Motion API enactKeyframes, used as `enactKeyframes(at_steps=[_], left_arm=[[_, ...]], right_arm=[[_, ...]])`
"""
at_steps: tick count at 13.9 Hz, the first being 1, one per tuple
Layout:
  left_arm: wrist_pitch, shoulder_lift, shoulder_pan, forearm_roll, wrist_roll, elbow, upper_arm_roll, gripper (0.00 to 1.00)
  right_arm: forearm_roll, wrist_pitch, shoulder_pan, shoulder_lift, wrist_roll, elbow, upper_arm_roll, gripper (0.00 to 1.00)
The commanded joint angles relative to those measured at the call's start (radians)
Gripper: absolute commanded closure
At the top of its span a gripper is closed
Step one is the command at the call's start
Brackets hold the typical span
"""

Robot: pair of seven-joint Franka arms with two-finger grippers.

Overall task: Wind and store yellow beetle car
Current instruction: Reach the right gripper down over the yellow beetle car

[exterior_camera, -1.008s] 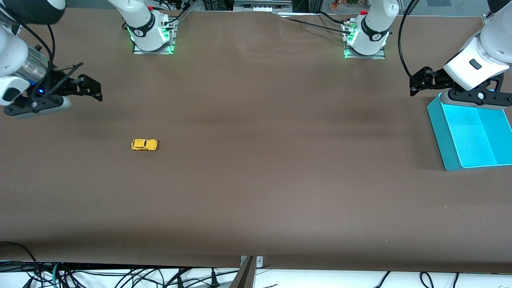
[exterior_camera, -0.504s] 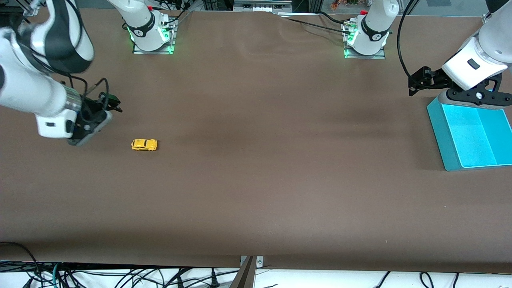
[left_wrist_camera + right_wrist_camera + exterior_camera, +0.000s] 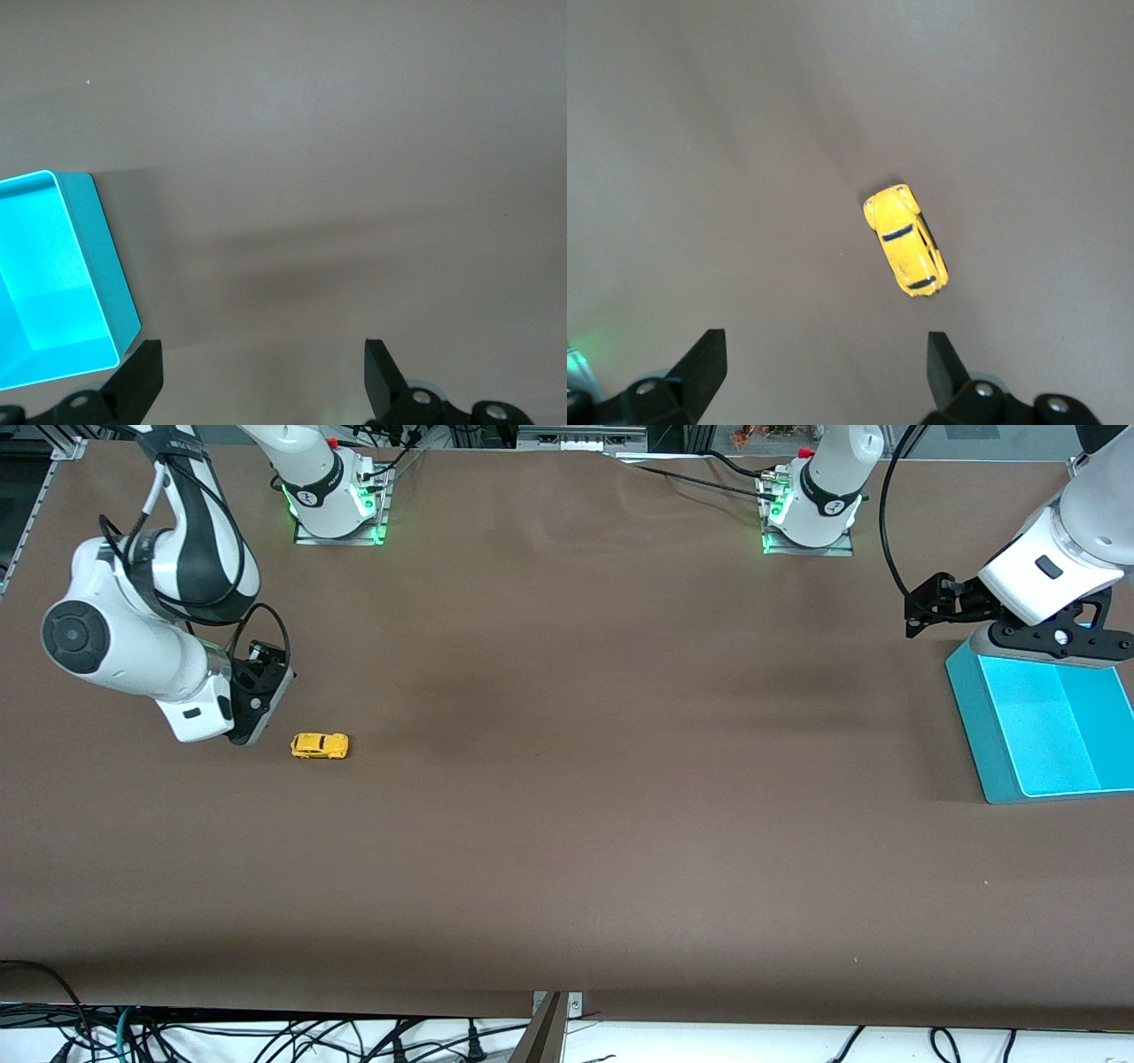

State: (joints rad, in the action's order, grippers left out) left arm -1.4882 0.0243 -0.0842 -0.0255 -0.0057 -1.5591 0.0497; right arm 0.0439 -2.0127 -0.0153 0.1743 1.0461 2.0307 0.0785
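Brown table point(image 3: 567, 824), mostly bare. Right gripper point(image 3: 824, 376) fingers spread wide, nothing between them — hovering over table just beside yellow beetle car point(image 3: 320, 746), which sits on its wheels toward right arm's end. Left gripper point(image 3: 261, 381) jaws apart, empty, waiting above edge of teal bin point(image 3: 974, 717) at left arm's end.

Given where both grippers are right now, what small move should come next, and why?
Probably the right gripper should shift over the yellow beetle car and lower around it. Its fingers stand open, and the car lies untouched on the table just off its centre line. The left gripper waits open beside the turquoise bin, so nothing there calls for motion.
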Motion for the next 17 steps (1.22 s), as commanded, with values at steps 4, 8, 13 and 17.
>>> enactKeyframes(at_steps=[4, 8, 13, 17], left_arm=[[0.012, 0.017, -0.003, 0.009, 0.015, 0.033, -0.005, 0.00], [0.014, 0.017, -0.002, 0.015, 0.015, 0.033, -0.005, 0.00], [0.016, 0.017, -0.002, 0.015, 0.015, 0.031, -0.005, 0.00], [0.017, 0.016, -0.002, 0.016, 0.015, 0.031, -0.005, 0.00]], right_arm=[[-0.009, -0.283, -0.008, -0.009, 0.207, 0.183, 0.004, 0.00], [-0.016, -0.455, -0.002, 0.068, 0.435, 0.210, 0.001, 0.01], [-0.016, -0.609, 0.003, 0.159, 0.480, 0.229, -0.006, 0.01], [-0.015, -0.690, 0.017, 0.171, 0.500, 0.279, -0.008, 0.07]])
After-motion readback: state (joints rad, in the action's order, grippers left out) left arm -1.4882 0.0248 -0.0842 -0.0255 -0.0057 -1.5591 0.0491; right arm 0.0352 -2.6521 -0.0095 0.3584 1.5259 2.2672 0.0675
